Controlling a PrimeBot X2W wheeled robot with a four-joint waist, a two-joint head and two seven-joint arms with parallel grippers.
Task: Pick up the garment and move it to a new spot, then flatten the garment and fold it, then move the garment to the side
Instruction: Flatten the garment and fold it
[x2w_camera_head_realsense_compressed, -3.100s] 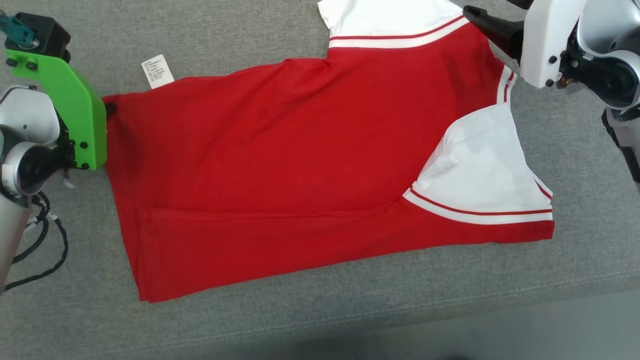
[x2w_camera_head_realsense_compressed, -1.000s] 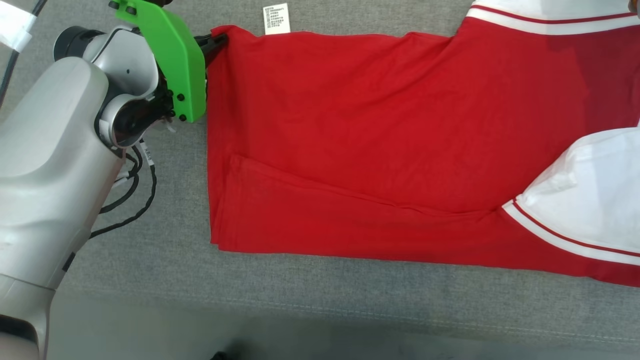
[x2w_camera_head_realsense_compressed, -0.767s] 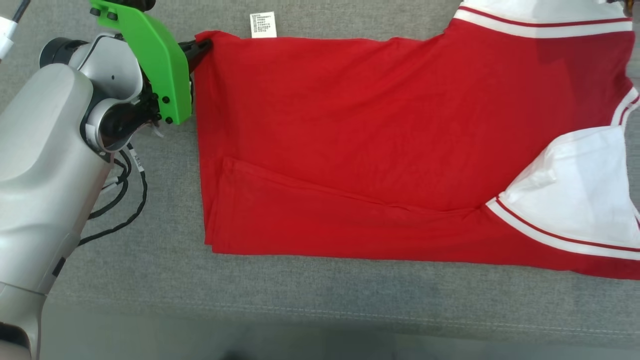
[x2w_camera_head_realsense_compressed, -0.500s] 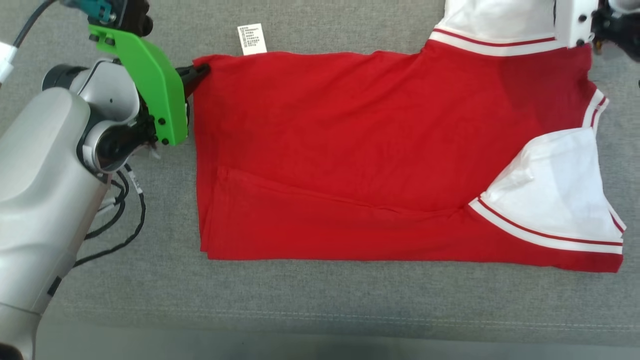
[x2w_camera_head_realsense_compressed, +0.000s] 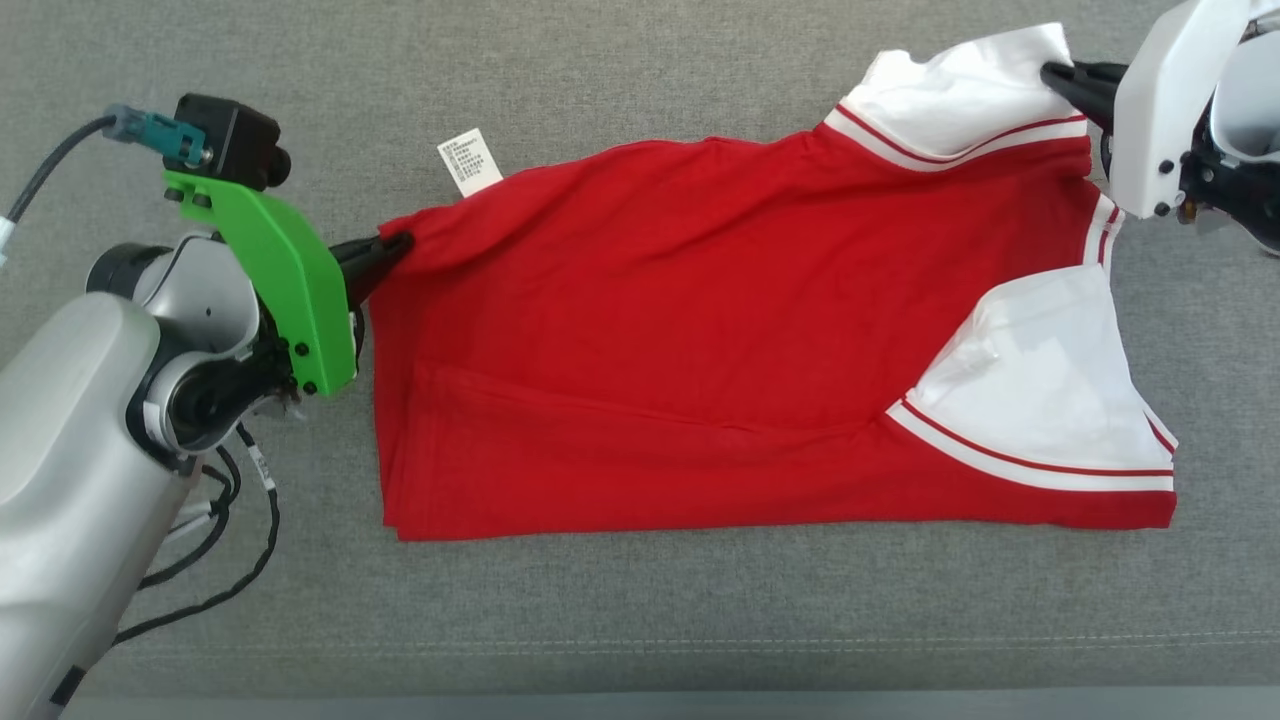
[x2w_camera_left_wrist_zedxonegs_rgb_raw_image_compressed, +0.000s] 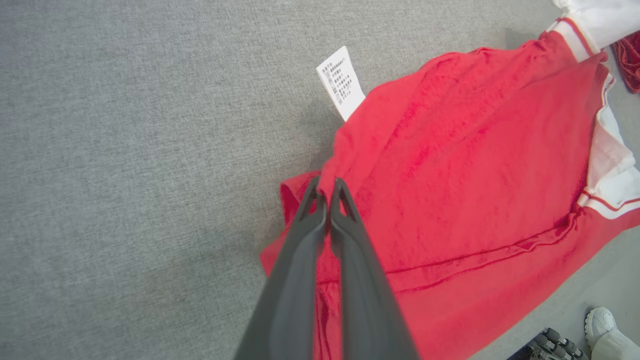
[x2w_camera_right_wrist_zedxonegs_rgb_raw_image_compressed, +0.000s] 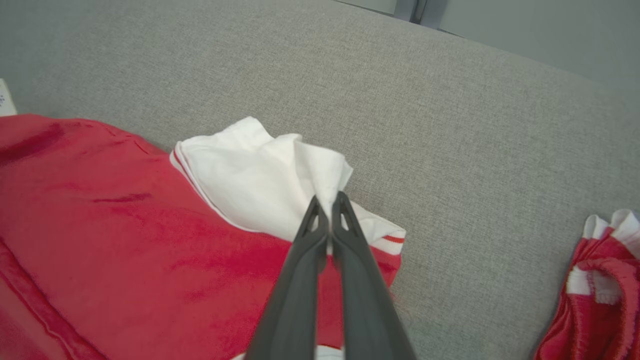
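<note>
1. Head view: the red-and-white shirt (x2w_camera_head_realsense_compressed: 700, 330) lies lengthwise on the grey cushion (x2w_camera_head_realsense_compressed: 700, 620), its near edge flat. The left gripper (x2w_camera_head_realsense_compressed: 395, 248) pinches the far hem corner, and the right gripper (x2w_camera_head_realsense_compressed: 1055, 75) pinches the far white sleeve (x2w_camera_head_realsense_compressed: 950, 95). Half a second earlier the far edge ran straight. Now it slants and puckers at both ends, so the fold seems to be starting.
2. Left wrist view: the dark fingers are pressed together on a raised nub of red hem. The care label (x2w_camera_left_wrist_zedxonegs_rgb_raw_image_compressed: 342, 82) juts from under the shirt's edge onto the cushion just beyond.
3. Right wrist view: the fingers clamp the sleeve's peak, which stands tented off the cushion. A second red-and-white garment (x2w_camera_right_wrist_zedxonegs_rgb_raw_image_compressed: 600, 270) lies well apart, at the view's right edge.
</note>
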